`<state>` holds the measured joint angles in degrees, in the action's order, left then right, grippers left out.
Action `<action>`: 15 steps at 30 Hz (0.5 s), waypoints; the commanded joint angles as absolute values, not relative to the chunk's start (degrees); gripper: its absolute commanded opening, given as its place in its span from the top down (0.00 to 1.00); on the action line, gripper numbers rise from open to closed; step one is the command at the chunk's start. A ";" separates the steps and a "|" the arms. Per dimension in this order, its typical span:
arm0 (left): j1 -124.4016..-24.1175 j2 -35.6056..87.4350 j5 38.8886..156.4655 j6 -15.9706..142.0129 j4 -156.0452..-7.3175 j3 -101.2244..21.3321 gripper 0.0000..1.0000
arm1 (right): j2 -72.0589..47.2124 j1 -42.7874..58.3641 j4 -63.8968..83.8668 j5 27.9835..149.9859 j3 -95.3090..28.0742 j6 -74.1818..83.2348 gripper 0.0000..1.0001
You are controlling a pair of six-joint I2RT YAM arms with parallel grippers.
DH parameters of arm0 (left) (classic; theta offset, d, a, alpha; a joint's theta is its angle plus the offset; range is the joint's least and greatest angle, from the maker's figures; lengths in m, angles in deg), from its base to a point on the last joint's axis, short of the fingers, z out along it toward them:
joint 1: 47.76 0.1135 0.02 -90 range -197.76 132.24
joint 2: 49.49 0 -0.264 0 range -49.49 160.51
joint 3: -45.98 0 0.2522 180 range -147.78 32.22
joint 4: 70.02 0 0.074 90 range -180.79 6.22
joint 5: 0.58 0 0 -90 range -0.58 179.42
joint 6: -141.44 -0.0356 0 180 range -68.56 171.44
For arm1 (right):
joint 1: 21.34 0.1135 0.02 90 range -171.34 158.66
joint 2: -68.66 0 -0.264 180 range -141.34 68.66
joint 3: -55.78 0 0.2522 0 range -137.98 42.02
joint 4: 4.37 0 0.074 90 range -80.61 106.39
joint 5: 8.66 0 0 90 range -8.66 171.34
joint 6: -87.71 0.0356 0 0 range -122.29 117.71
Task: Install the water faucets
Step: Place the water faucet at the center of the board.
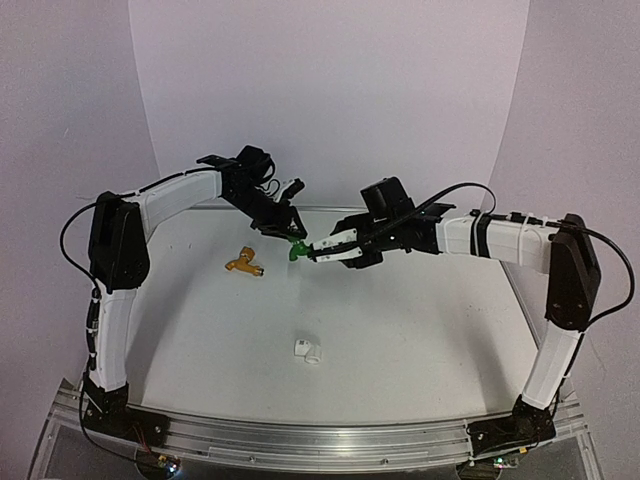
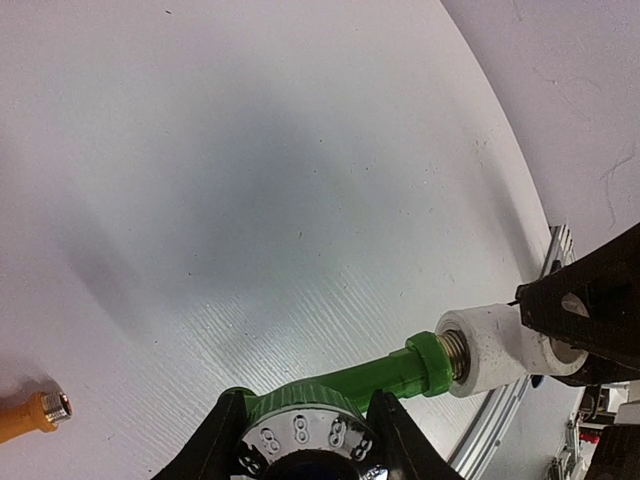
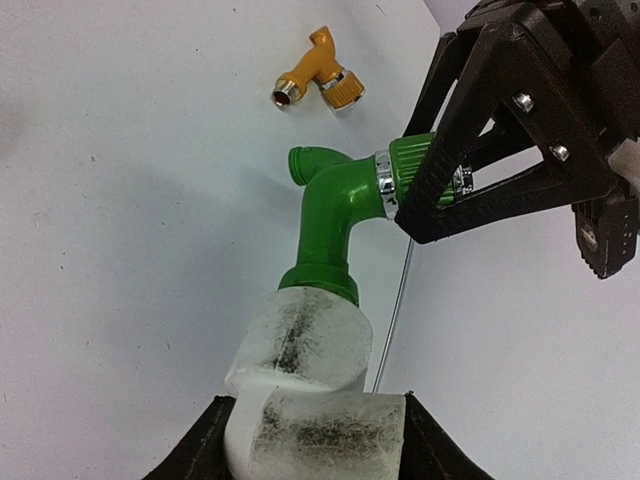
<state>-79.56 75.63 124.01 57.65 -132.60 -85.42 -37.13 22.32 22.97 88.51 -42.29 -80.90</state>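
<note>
Closest in, a small white fitting lies loose on the table. Further back and to the left, the orange-yellow faucet rests on its side. Just beyond, the left gripper clamps the green faucet by its knob. The right gripper pinches a white elbow fitting, with the faucet's thread part-way into its mouth.

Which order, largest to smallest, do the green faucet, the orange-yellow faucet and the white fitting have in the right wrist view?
1. white fitting, closest to the camera, which enlarges it.
2. green faucet.
3. orange-yellow faucet, lying farthest, so its real size is unsure.
</note>
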 commanded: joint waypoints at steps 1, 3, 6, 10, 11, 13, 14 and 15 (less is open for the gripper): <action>-81.38 71.41 133.13 53.30 -134.76 -85.44 1.00 | -32.83 22.93 15.63 94.01 -40.97 -80.02 1.00; -81.34 71.36 133.65 53.23 -134.93 -85.64 1.00 | -32.38 23.02 15.49 94.20 -40.53 -79.35 1.00; -81.64 71.93 133.77 54.81 -134.93 -87.28 1.00 | -32.84 23.24 14.54 93.32 -40.90 -76.74 1.00; -82.80 72.70 131.34 56.40 -134.91 -89.36 1.00 | -33.82 23.54 14.14 93.03 -41.53 -74.27 1.00; -83.15 72.76 130.75 56.53 -134.90 -89.63 1.00 | -33.98 23.57 14.14 93.23 -41.69 -73.44 1.00; -83.77 72.76 129.33 56.78 -134.93 -90.19 1.00 | -34.37 23.57 14.13 93.38 -42.16 -72.00 1.00; -84.01 72.75 128.49 56.85 -134.93 -90.37 1.00 | -34.56 23.57 14.12 93.37 -42.44 -71.13 1.00; -84.24 72.70 127.47 56.99 -134.92 -90.50 1.00 | -34.79 23.57 14.11 93.36 -42.66 -70.11 1.00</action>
<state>-79.99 75.61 124.90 55.93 -135.14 -86.62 -35.13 22.50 22.36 91.43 -39.91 -75.63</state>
